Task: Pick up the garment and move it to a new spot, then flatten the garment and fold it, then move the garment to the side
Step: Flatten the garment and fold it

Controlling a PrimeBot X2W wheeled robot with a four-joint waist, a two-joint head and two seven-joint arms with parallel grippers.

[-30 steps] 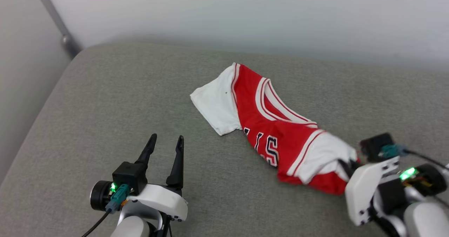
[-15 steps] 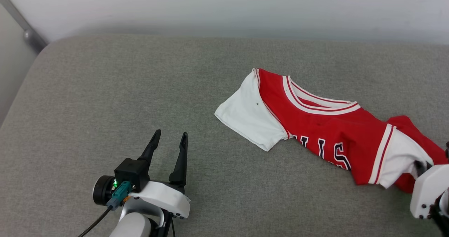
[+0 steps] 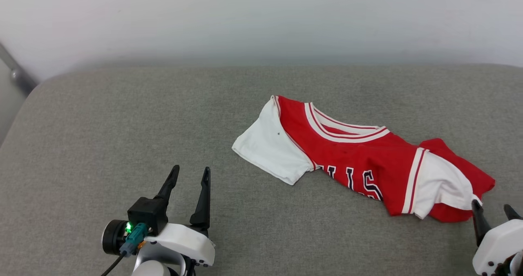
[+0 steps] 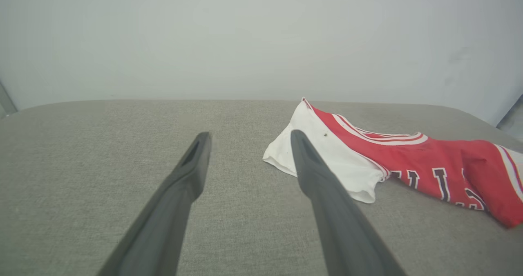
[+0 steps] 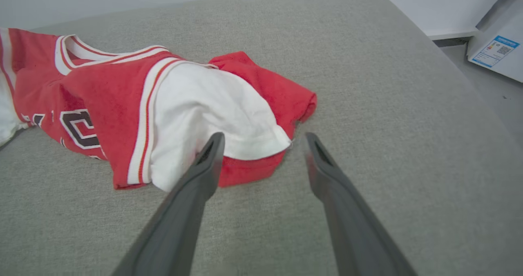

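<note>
Head above; wrists low; common garment [image 3: 359,161]

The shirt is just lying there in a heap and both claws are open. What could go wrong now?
The garment lies bunched, one white sleeve draped over red cloth beside the right claw, which may pinch several layers at once. The left claw sits apart from the other sleeve, so a one-sided pull could drag the garment askew.

Count: one garment [image 3: 359,161] on one grey cushion [image 3: 122,124]; two grippers, the left gripper [image 3: 191,169] left of the garment, the right gripper [image 3: 491,205] at its right end; one labelled box [image 5: 496,51] farther right.
</note>
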